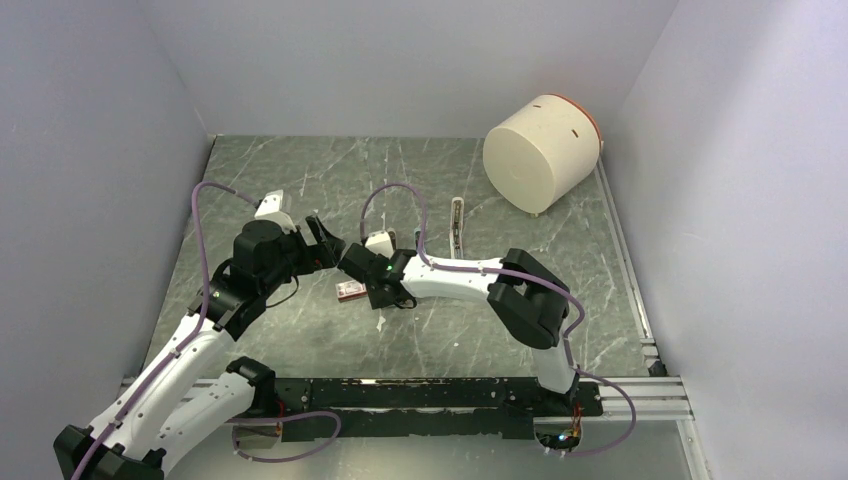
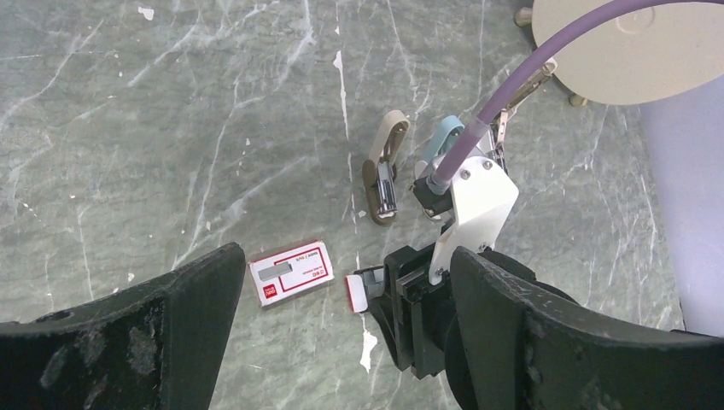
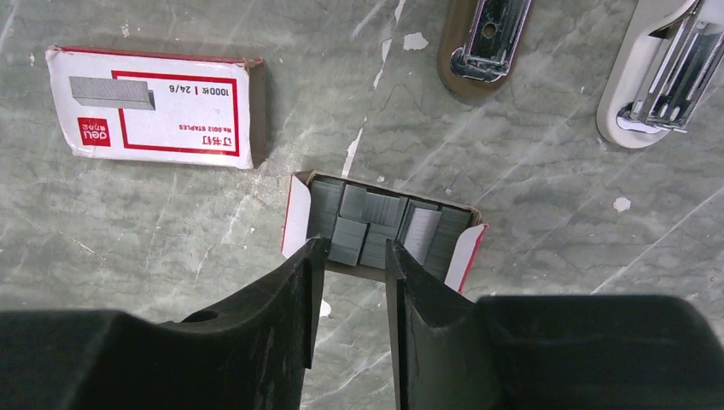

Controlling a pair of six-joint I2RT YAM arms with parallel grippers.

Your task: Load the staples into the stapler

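Observation:
The staples are grey strips lying in an open red-and-white tray on the marble table. My right gripper hangs over the tray's near edge with its jaws a little apart; one strip end shows between the tips, and the gap behind holds nothing. The stapler lies opened beyond the tray, a second, white-based one off to the right. My left gripper is wide open and empty, looking down on the right gripper, the tray's end and the stapler.
A second, closed staple box lies flat to the left of the tray, also seen between the two arms. A big cream cylinder stands at the back right. White walls enclose the table.

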